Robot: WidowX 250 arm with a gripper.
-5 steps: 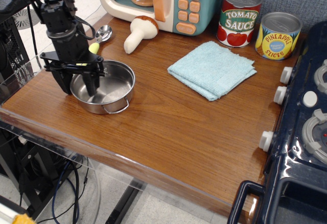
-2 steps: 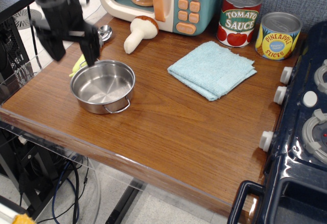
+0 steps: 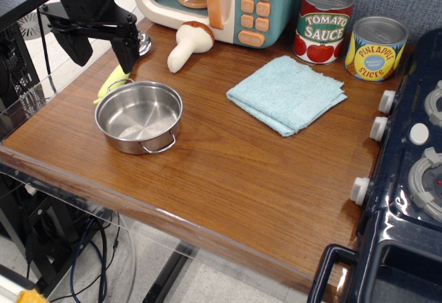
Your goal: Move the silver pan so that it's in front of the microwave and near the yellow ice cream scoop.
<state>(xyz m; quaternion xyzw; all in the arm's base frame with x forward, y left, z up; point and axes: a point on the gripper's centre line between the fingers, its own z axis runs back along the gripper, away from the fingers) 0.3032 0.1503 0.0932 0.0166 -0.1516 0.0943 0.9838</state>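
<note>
The silver pan (image 3: 139,117) sits on the wooden table near its front left corner, upright and empty. The yellow ice cream scoop (image 3: 112,84) lies just behind the pan's left rim, its yellow-green handle showing and its silver bowl (image 3: 143,42) partly behind my gripper. The microwave (image 3: 219,3) stands at the back, teal and cream with an orange door trim. My gripper (image 3: 103,51) hangs open and empty above the scoop, behind and above the pan, its black fingers (image 3: 128,47) spread wide.
A beige toy mushroom (image 3: 188,44) lies in front of the microwave. A light blue folded cloth (image 3: 287,93) lies mid-table. A tomato sauce can (image 3: 323,23) and a pineapple can (image 3: 375,47) stand at the back right. A toy stove (image 3: 407,179) borders the right side.
My gripper has let go of the pan's left rim and risen up and back. The pan stays where it was set down.
</note>
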